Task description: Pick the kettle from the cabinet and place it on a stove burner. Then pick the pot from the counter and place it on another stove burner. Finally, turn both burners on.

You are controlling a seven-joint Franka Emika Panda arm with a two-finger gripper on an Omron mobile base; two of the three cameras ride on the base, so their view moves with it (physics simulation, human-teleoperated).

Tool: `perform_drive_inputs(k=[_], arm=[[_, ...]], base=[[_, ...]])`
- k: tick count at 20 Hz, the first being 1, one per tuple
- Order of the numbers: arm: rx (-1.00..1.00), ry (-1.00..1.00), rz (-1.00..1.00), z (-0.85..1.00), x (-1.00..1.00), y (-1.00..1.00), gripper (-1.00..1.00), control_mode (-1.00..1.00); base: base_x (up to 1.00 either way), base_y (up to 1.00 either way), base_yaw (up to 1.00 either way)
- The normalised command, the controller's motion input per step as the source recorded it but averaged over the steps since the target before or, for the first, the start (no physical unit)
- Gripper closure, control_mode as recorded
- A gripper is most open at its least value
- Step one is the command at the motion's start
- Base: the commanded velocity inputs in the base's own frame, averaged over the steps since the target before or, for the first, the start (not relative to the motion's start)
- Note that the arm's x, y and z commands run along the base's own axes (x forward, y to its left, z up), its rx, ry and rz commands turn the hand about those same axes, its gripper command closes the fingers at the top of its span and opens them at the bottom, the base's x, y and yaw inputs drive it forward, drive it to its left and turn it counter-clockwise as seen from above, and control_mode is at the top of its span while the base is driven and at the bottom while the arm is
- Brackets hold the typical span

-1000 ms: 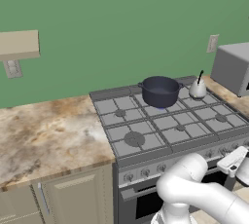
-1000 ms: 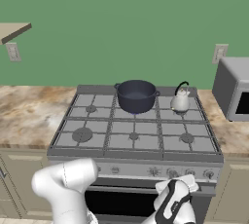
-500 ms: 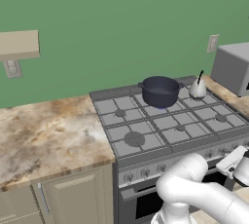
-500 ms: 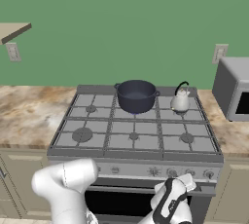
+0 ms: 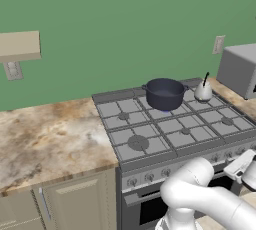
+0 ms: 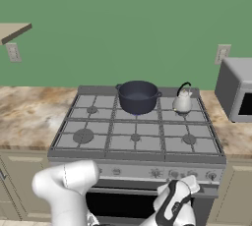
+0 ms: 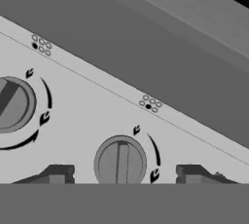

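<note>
We find the pot and kettle seated on separate far burners, so knob work remains. Our gripper faces the range's front panel, fingers apart astride a knob, ready to pinch and rotate it.

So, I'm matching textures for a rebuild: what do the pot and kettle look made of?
The pot looks like dark navy enamelled or coated metal, with a smooth, faintly glossy wall. The kettle looks like pale polished metal with soft highlights, and has a thin black handle.

pot dark matt; kettle likely polished metal; counter marbled stone.
</note>
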Motion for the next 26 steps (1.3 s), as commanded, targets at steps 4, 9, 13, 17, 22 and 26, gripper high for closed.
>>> perform_drive_inputs(k=[4,9,13,17,22,26], arm=[[0.06,0.0,0.0,0.25,-0.25,-0.4,-1.0,-1.0],[0.08,-0.05,0.0,0.33,-0.4,-0.39,-1.0,-1.0],[0.08,-0.1,0.0,0.34,-0.53,-0.28,-1.0,-1.0],[0.06,-0.02,0.0,0.14,-0.15,-0.09,-1.0,-1.0],[0.03,0.01,0.0,0.01,0.04,0.0,-1.0,-1.0],[0.02,0.07,0.0,0.0,0.13,0.0,-1.0,-1.0]], base=[[0.0,0.0,0.0],[0.0,0.0,0.0],[0.0,0.0,0.0],[0.0,0.0,0.0],[0.0,0.0,0.0],[0.0,0.0,0.0]])
